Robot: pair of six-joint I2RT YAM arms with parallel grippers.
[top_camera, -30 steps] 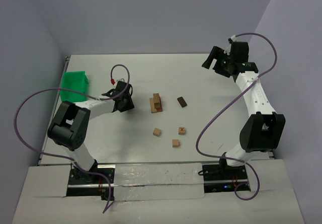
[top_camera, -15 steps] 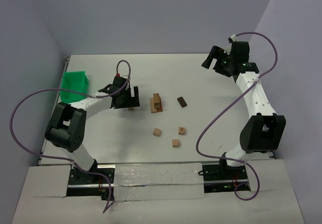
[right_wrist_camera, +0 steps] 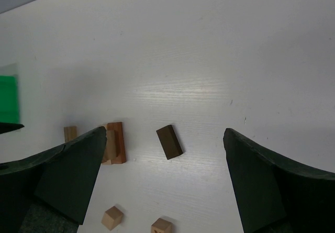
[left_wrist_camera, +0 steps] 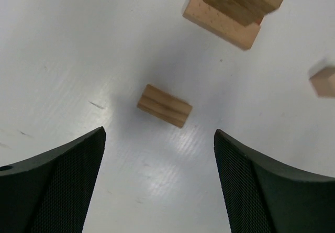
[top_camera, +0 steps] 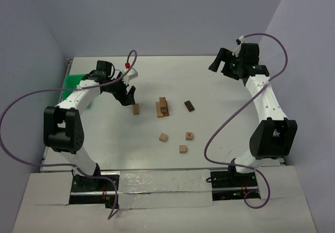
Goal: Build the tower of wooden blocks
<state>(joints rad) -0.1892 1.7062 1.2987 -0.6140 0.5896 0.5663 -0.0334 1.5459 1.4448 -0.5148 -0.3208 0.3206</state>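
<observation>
Your left claw [top_camera: 125, 95] points down, jaws spread wide, holding nothing. Your right claw [top_camera: 216, 62], raised and reached far forward, gapes equally wide, unloaded.

The overhead camera looks down from behind the arm bases on the whole white table [top_camera: 220, 86], the left wrist camera hangs close above a small tan wooden bar [left_wrist_camera: 164, 106], the right wrist camera looks obliquely across from the far right, higher up, and all three share the short stack of tan wooden blocks [top_camera: 163, 107].
</observation>
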